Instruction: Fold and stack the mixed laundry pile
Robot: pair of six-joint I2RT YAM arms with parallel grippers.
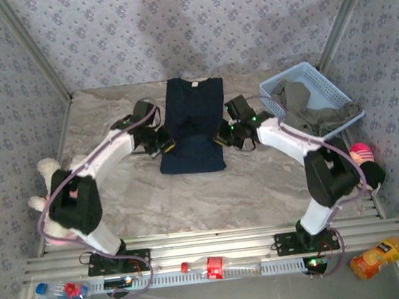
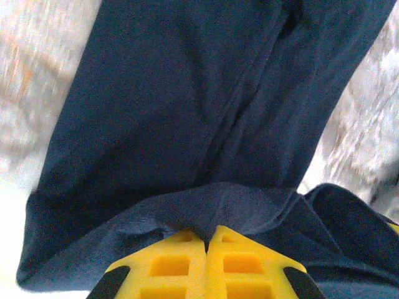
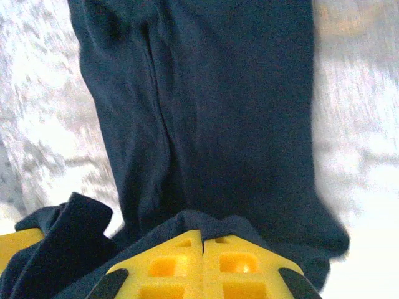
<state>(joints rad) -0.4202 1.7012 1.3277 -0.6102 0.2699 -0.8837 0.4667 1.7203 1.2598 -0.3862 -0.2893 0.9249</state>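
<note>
**Pinching the navy T-shirt from both sides**

Holds the navy T-shirt (image 1: 192, 114) at two points, one on each long edge, roughly midway between collar and hem. Clamps the left gripper (image 1: 162, 143) onto the T-shirt's left edge. From the left wrist, shows the yellow pads (image 2: 174, 265) of the left gripper (image 2: 207, 240) pressed together, with a ridge of the T-shirt (image 2: 187, 112) drawn up and nipped at their tips. Does the same on the T-shirt's right edge with the right gripper (image 1: 225, 135). From the right wrist, shows that gripper (image 3: 202, 240) closed tight, pads (image 3: 240, 265) meeting, a bulge of the T-shirt (image 3: 230, 106) caught at the tips.

Has the T-shirt partly lifted off the marbled table (image 1: 260, 179) in a long, narrow shape, collar pointing away from the arm bases and hem toward them.

Leaves the grey-olive garment (image 1: 309, 106) well to the right of the T-shirt, heaped in the light blue basket (image 1: 330, 87) and spilling over its near rim. Leaves a white plush toy (image 1: 45, 173) well to the T-shirt's left, beside the left arm's elbow.

Finds three bottles lying far out on the hem side of the T-shirt, past the arm bases: a water bottle (image 1: 61, 291), a red-labelled bottle (image 1: 215, 267) and an orange juice bottle (image 1: 382, 253).
</note>
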